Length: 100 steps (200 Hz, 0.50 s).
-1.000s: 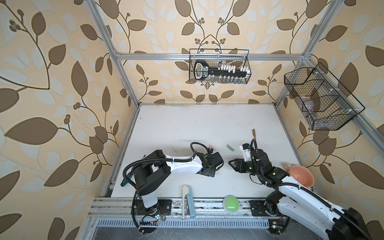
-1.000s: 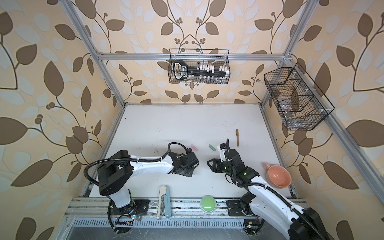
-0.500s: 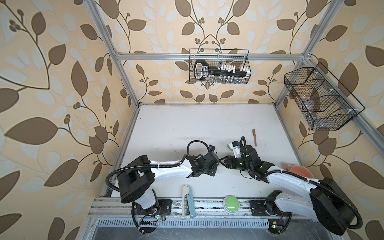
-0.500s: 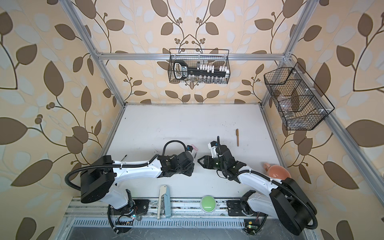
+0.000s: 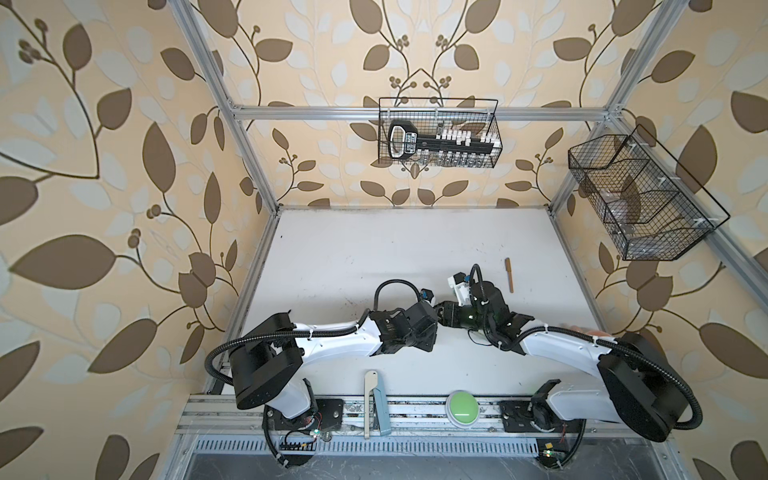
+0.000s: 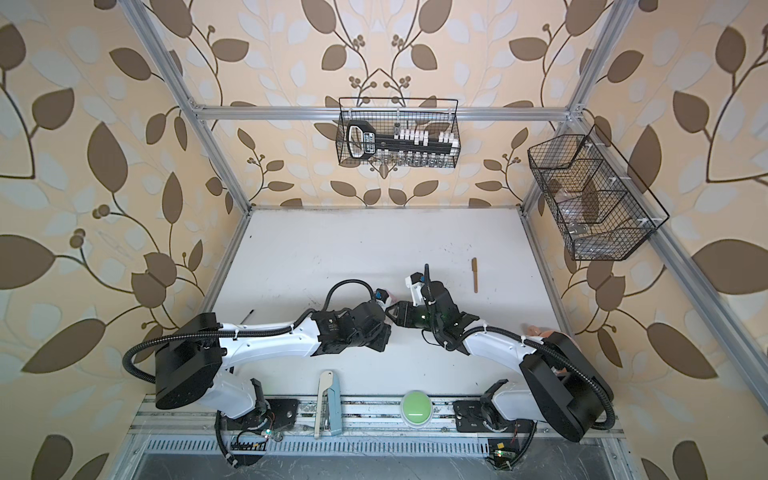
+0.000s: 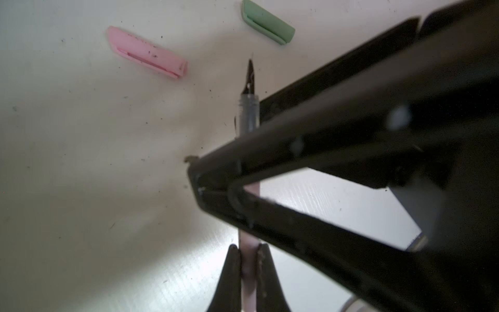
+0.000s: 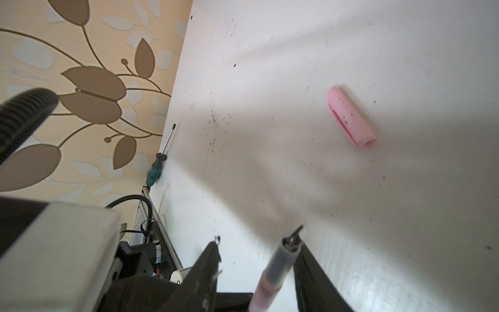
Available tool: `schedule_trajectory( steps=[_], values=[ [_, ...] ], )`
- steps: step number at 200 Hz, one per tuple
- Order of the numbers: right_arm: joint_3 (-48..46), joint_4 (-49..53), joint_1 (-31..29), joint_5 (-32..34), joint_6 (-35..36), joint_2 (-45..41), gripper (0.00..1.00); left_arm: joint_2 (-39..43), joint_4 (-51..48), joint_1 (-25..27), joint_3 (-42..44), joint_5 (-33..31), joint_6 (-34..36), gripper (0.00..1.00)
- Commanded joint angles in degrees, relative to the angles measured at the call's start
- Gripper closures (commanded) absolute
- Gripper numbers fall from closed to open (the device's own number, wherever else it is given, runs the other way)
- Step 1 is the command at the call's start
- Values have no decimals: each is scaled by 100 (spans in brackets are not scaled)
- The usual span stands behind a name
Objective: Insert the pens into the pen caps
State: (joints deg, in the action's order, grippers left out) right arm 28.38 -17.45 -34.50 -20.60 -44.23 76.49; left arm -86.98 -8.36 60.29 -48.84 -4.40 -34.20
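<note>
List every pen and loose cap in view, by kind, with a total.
Pens: 2, the pink pen held in the left claw and the brown pen lying on the table.
Loose caps: 2, the pink cap and the green cap.
Total: 4.

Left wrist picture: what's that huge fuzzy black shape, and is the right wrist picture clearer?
Left wrist view: the right gripper, too near the lens to focus; the pink cap and green cap beyond look sharper. Right wrist view: the pink cap is slightly smeared, soft shadow bands cross the table, and the near pen is blurred.
</note>
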Motion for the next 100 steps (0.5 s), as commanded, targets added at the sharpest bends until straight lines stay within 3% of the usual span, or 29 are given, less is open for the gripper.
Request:
schedule_trajectory(
  steps=[1,35,100],
  values=[
    [64,-192,-25,-132,-127,102,58,124,-35,-22,-156,-14,202,100],
    [35,-242,-30,-124,-165,81,66,102,-70,-18,-304,-137,275,100],
    [2,-225,38,-198,-191,40,98,292,95,-18,-299,-129,252,98]
  ],
)
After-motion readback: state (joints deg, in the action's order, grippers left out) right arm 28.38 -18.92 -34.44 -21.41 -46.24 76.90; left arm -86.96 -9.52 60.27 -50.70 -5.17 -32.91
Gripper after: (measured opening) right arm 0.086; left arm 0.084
